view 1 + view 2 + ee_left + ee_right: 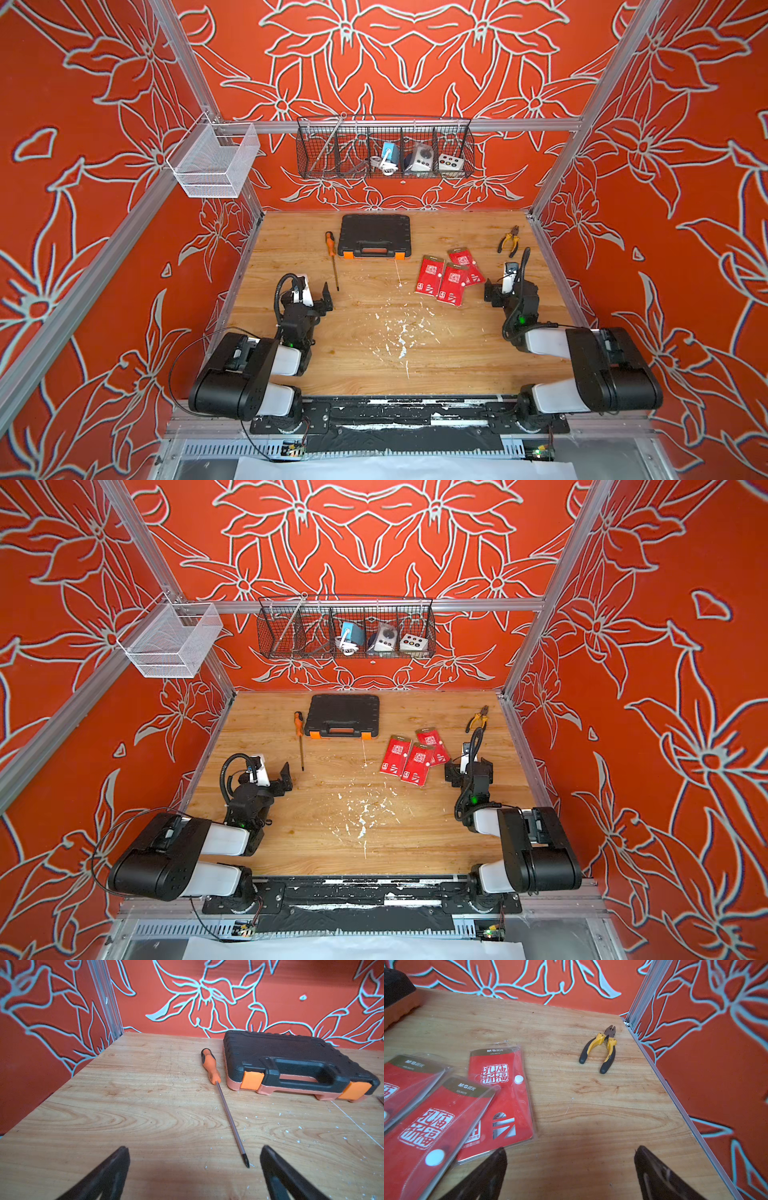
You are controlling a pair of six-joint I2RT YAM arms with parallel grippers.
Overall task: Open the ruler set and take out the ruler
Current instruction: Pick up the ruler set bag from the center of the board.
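In both top views three red ruler sets [451,277] lie flat and partly overlapping on the wooden table [340,365], long axes running roughly away from the robot's base, just beside the right gripper [490,293] on its inner side; the left gripper [327,296] sits well apart across the boards by a screwdriver [333,266], so the right arm is the nearer. A shut black tool case [374,235] and pliers [509,241] lie apart toward the back. The left wrist view shows that claw's jaws spread wide over bare wood, holding nothing. The right wrist view shows jaws likewise spread and empty, with one pouch [436,1122] lying just off a fingertip [500,1153] (its white snap [435,1157] faces up, probably the closure to undo); the red walls [716,1064] close in on this arm's outer side, while the table's middle looks free for the reach
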